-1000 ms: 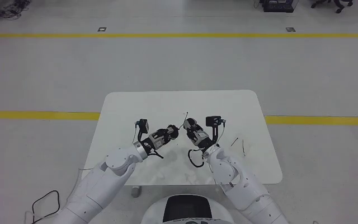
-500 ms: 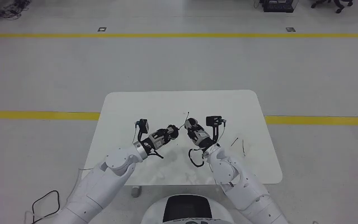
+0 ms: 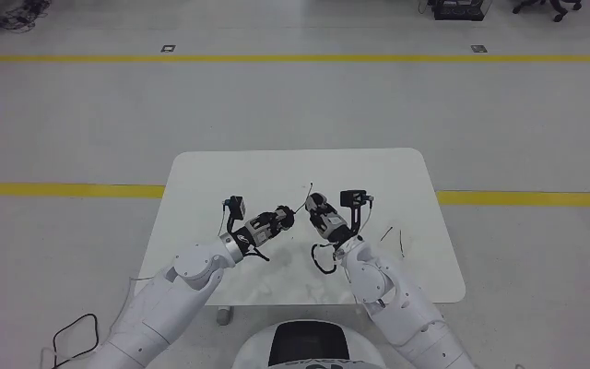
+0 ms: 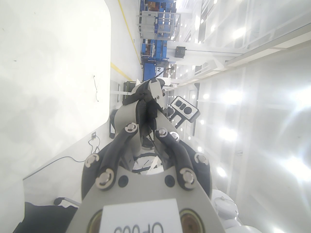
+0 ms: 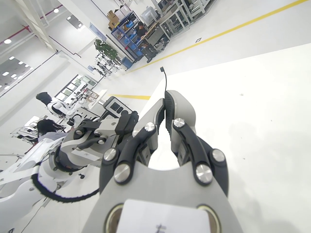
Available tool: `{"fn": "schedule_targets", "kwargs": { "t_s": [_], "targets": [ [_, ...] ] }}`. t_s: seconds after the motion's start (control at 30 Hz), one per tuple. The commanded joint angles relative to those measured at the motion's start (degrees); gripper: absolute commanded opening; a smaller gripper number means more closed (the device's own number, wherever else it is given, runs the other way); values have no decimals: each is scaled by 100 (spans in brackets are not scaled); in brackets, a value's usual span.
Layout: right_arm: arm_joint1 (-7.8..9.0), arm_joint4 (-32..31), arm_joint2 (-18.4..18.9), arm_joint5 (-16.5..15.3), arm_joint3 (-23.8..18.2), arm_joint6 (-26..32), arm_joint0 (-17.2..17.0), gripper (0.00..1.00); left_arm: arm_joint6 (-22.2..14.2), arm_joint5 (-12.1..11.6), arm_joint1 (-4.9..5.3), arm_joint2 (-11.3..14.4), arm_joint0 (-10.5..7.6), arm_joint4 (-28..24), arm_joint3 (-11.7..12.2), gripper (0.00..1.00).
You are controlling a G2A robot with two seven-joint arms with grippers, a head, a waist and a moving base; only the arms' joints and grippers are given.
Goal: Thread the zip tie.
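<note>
Right gripper [image 5: 165,100] fingers pinch the black zip tie [image 5: 165,81], its head end sticking out past the tips, held above the white surface [image 5: 255,98]. Left gripper [image 3: 291,214] is just beside (its fingers: cannot tell).

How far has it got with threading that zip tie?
Done: the right gripper grips the zip tie, its head end sticking out. In hand: the left gripper sits close beside it. Left: no loop shows, so the threading itself remains. Spare ties lie on the table.
</note>
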Motion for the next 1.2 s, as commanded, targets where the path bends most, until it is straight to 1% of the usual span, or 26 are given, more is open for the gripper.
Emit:
{"fn": "schedule_targets", "kwargs": {
  "t_s": [0.0, 0.1, 0.33, 0.4, 0.57, 0.8, 1.17],
  "targets": [
    [1, -23, -1, -79, 3, -2, -1, 0, 0, 0, 0, 0, 0, 0, 0, 0],
    [-1, -29, -8, -130, 3, 37, 0, 0, 0, 0, 0, 0, 0, 0, 0, 0],
    [-11, -66, -15, -109, 32, 81, 10, 0, 0, 0, 0, 0, 0, 0, 0, 0],
    [-16, -21, -17, -166, 23, 36, 4, 0, 0, 0, 0, 0, 0, 0, 0, 0],
    [-22, 105, 8, -436, -3, -125, -33, 0, 0, 0, 0, 0, 0, 0, 0, 0],
    [-24, 224, 21, -555, -42, -33, -63, 0, 0, 0, 0, 0, 0, 0, 0, 0],
    [-26, 245, 15, -632, -81, 74, -85, 0, 0, 0, 0, 0, 0, 0, 0, 0]
  ]
}}
